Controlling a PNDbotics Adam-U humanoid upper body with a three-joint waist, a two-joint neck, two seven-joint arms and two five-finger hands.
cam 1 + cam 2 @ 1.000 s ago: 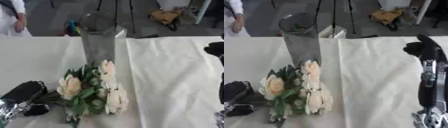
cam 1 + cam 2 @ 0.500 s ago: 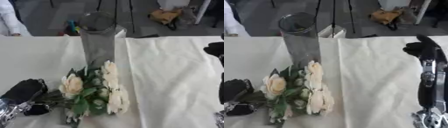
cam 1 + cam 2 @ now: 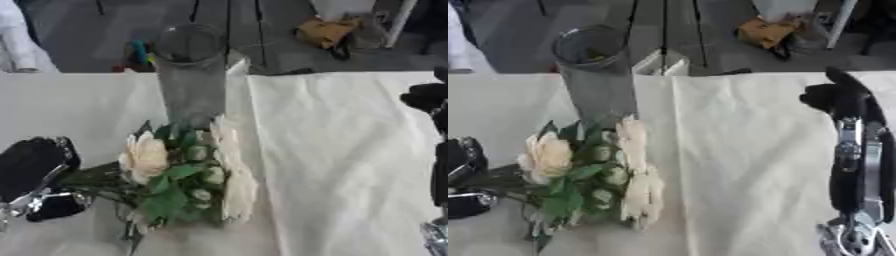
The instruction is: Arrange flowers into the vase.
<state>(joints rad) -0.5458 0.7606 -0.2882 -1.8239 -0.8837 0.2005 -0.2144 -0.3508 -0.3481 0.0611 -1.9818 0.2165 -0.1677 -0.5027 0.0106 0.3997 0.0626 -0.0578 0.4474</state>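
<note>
A tall, clear glass vase [image 3: 194,75] stands upright on the cream cloth-covered table [image 3: 745,150], and nothing can be made out inside it. Just in front of its base lies the bunch of flowers [image 3: 188,172], soft cream roses with green leaves, whose stems run left to the left hand [image 3: 35,175]; its dark fingers are closed on them. The right hand [image 3: 842,100] stands upright at the right edge, partly cut off, its fingers curled round nothing.

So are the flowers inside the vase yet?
Not yet. The flowers lie on the table in front of the upright glass vase, stems in the left hand.
</note>
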